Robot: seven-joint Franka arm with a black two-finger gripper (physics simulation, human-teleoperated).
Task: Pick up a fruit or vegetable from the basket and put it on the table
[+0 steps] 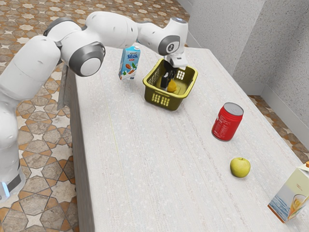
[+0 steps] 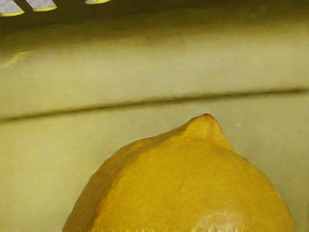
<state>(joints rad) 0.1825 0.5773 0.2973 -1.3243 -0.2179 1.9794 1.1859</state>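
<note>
Glossy red can [image 1: 226,123], smooth yellow-green plastic basket [image 1: 160,100], waxy dimpled lemon [image 2: 188,183]

In the exterior view, the word "Milk" can be read on the blue carton [image 1: 127,70], in the upper middle of the frame, printed across the upper part of its front face. The red can [image 1: 230,120], right of the frame's centre, bears pale lettering down its side, too small to make out. On the white arm [image 1: 112,30], near the top of the frame, a small round emblem sits on a dark joint cover, its mark illegible.
</note>
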